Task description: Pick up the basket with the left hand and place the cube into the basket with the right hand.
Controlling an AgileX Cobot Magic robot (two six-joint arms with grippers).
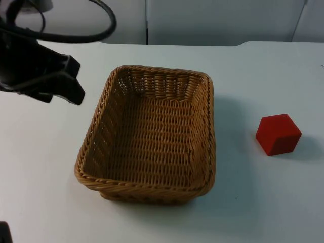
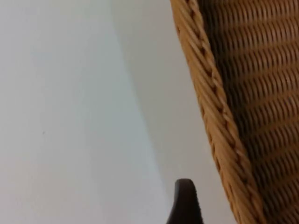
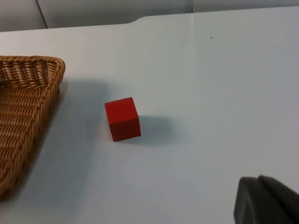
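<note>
Two things wait on the bench (image 1: 45,202): a wicker basket (image 1: 152,136) and a red cube (image 1: 278,134), neither yet taken.

The basket sits flat in mid-bench; the cube rests well apart from it, on the side away from the left pincer (image 1: 66,83), which hovers just beside the basket's outer wall and grips nothing. How far its fingers are spread I cannot tell. The right pincer (image 3: 266,200) waits back from the cube, on the cube's side away from the basket, shut on nothing. The basket looks light and stiff with some give; its thick braided rim (image 2: 215,116) seems the surest hold, one finger inside the wall and one outside. The cube looks small, hard and light; a pinch across two flat opposite faces should hold it.
</note>
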